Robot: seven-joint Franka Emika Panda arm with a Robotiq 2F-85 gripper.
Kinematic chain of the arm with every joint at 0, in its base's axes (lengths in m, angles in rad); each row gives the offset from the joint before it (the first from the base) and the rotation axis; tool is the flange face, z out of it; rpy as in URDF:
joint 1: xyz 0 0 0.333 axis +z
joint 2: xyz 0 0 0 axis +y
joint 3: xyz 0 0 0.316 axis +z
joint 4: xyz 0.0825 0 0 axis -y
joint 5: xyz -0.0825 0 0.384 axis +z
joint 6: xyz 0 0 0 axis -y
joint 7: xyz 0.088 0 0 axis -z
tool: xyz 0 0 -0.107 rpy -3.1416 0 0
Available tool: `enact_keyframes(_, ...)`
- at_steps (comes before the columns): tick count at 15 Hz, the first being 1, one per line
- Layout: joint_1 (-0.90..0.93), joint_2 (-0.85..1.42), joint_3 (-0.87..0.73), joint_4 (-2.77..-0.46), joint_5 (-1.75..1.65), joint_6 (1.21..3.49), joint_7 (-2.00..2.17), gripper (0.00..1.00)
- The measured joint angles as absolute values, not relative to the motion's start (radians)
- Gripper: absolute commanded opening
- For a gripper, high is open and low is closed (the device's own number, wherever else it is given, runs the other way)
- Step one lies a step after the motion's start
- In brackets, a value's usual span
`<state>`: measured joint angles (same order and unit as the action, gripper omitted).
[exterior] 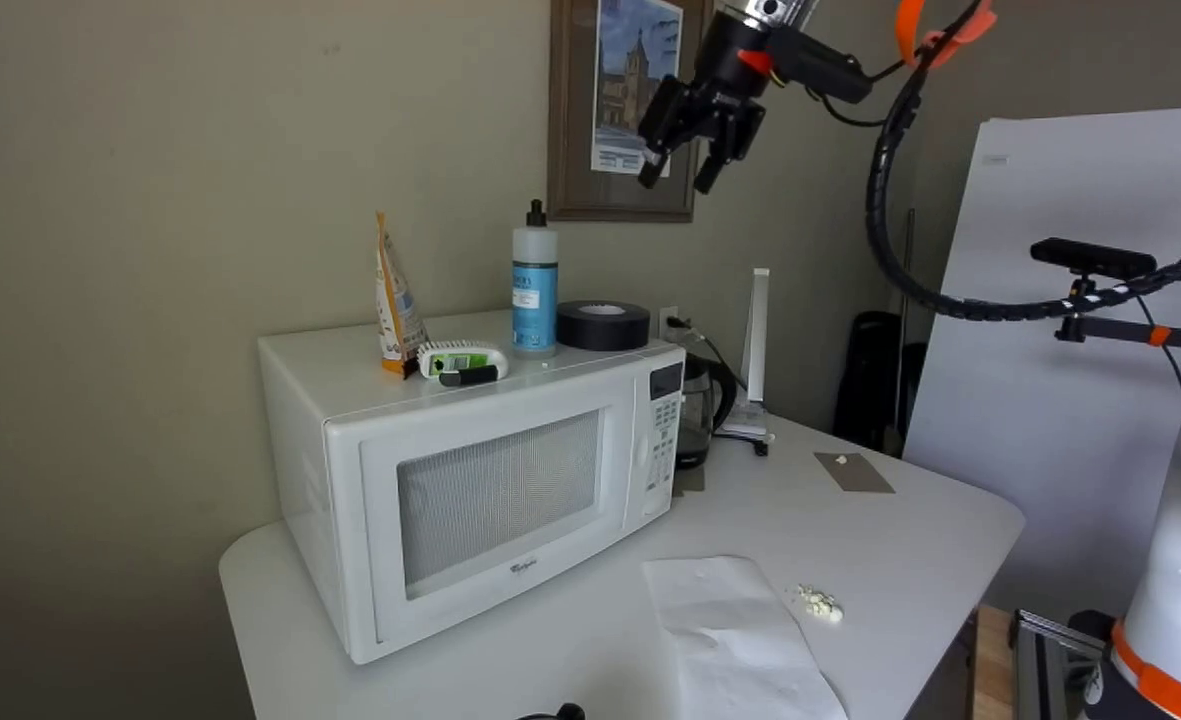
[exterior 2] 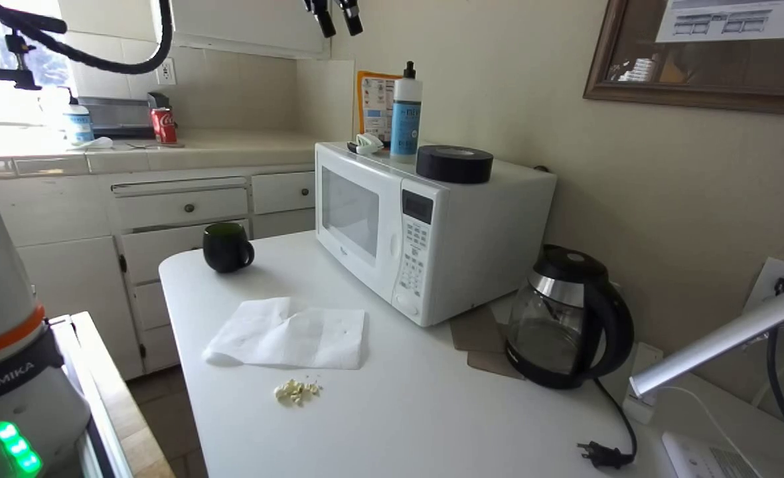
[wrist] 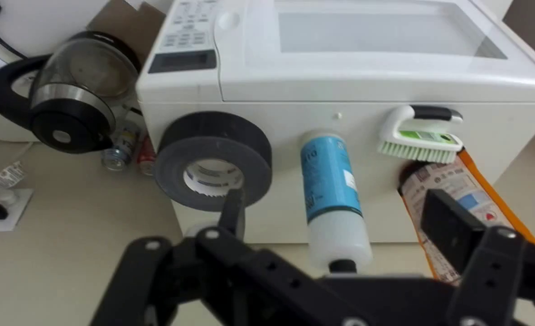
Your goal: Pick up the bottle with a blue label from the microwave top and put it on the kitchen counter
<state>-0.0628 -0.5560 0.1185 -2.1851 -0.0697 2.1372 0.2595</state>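
Note:
The bottle (exterior: 535, 300) stands upright on top of the white microwave (exterior: 500, 515). It has a bright blue label, a whitish upper part and a black cap. The bottle (exterior 2: 405, 126) and microwave (exterior 2: 491, 245) show in both exterior views. My gripper (exterior: 677, 180) is open and empty, up in the air above the microwave and apart from the bottle. In the wrist view the bottle (wrist: 330, 176) lies between the spread fingers (wrist: 337, 206), and the gripper body hides its cap's tip. The kitchen counter (exterior: 910, 530) is the pale tabletop under the microwave.
A black tape roll (exterior 2: 455, 164) sits close beside the bottle. A scrub brush (wrist: 423, 136) and an orange-edged bag (exterior: 397, 310) stand on its other side. A kettle (exterior 2: 557, 325), a paper towel (exterior 2: 292, 335), crumbs (exterior 2: 297, 392) and a dark mug (exterior 2: 227, 247) are on the counter.

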Motion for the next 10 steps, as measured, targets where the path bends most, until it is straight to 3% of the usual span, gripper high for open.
enact_keyframes(4, -0.046, -0.382, 0.129, -1.940, -0.065, 2.114, 0.249, 1.00)
enact_keyframes(10, -0.045, -0.169, -0.004, -1.620, -0.005, 1.841, 0.052, 1.00)
